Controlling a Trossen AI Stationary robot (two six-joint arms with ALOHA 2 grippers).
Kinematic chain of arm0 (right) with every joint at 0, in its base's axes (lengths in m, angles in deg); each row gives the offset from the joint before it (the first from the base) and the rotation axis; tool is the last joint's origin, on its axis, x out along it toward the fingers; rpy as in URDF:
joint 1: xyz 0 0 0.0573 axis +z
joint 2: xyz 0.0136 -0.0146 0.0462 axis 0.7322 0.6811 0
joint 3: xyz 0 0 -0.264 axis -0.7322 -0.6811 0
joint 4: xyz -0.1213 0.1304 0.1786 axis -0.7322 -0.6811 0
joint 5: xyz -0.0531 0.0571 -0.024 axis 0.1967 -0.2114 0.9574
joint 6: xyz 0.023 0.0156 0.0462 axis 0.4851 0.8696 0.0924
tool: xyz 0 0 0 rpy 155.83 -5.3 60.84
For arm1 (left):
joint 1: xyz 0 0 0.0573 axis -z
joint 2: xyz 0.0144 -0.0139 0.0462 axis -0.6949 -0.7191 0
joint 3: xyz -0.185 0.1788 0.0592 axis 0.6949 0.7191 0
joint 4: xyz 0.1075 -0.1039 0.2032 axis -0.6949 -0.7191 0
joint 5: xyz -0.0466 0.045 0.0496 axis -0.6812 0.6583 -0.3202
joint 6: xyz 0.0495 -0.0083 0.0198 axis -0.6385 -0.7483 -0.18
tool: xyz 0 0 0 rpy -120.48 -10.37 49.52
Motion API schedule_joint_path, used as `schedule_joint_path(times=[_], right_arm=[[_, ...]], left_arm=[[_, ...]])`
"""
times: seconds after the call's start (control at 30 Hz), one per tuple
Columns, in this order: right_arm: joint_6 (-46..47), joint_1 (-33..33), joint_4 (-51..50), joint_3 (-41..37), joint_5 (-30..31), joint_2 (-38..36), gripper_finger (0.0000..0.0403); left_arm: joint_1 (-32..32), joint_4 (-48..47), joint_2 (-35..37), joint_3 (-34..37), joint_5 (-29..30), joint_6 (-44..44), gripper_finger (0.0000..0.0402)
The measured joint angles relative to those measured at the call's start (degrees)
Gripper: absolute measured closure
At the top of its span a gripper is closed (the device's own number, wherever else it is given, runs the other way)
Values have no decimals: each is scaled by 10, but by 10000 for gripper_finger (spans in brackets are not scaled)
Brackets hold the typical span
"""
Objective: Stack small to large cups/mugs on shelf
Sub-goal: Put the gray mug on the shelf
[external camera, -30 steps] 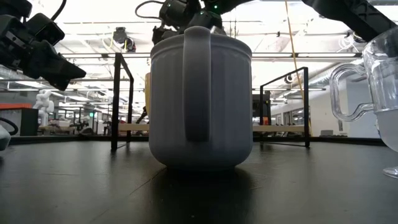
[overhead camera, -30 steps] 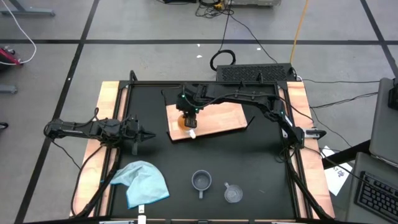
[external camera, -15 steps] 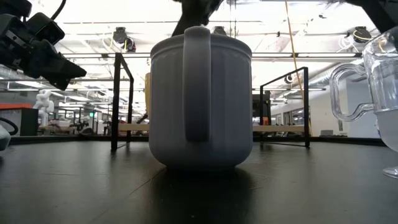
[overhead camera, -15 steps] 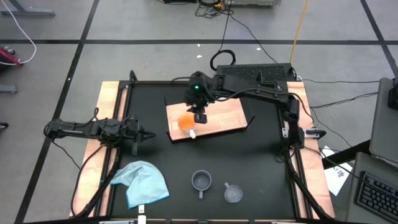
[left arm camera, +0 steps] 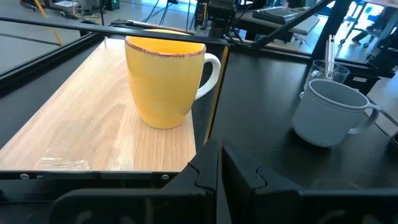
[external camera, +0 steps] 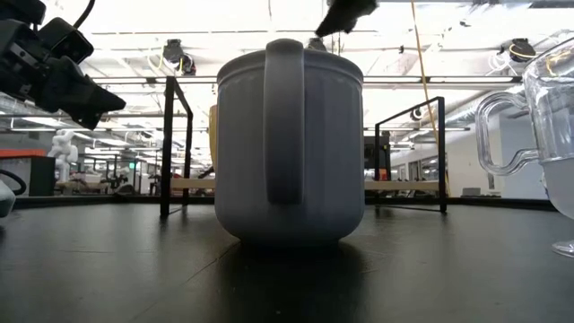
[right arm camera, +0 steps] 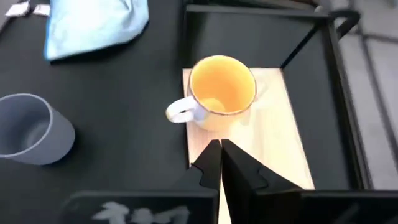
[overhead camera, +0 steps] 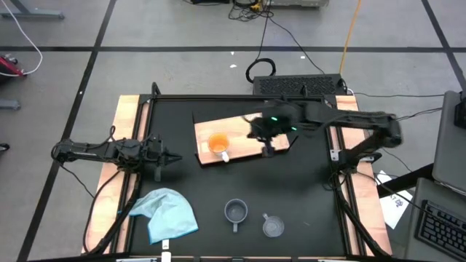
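the black tabletop (overhead camera: 182, 185) carries the wooden shelf (overhead camera: 251, 142), which serves as the landmark here. the right arm reaches over the shelf's right half, and the right gripper (overhead camera: 268, 149) hangs above its near right edge with fingers pressed together, holding nothing. the left arm lies well to the left of the shelf, the left gripper (overhead camera: 171, 158) pointing toward it, fingers together and empty. the light blue cloth (overhead camera: 166, 213) sits well in front of the shelf, to the left.

the orange cup (overhead camera: 218, 143) stands upright on the shelf's left part, white handle toward the front. the grey-blue cup (overhead camera: 235, 212) and the clear cup (overhead camera: 272, 227) stand on the tabletop well in front of the shelf, near each other.

the high view shows the grey floor with dark lines and cables around the table. the low view alone shows a bright room with ceiling lights behind, the grey-blue cup (external camera: 289, 148) filling its middle. the left wrist view shows the orange cup (left arm camera: 165, 79) on the board's wood grain.
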Motion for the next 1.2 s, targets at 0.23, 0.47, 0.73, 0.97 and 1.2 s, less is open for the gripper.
schedule_joint_path(times=[0.23, 0.47, 0.73, 0.97, 1.2], right_arm=[[35, 48, 141, -192, 26, -164, 402], [56, 84, 154, -307, 76, -286, 403], [76, 83, 159, -411, 90, -411, 403], [83, 84, 211, -511, 87, -486, 403], [83, 84, 232, -579, 86, -539, 403]], left_arm=[[0, 1, 0, 0, 0, -2, 380], [0, 1, 0, 0, 6, -17, 380], [0, 1, 0, 0, 11, -22, 380], [0, -1, 0, 0, 11, -28, 380], [0, -1, 0, 0, 11, -37, 380]])
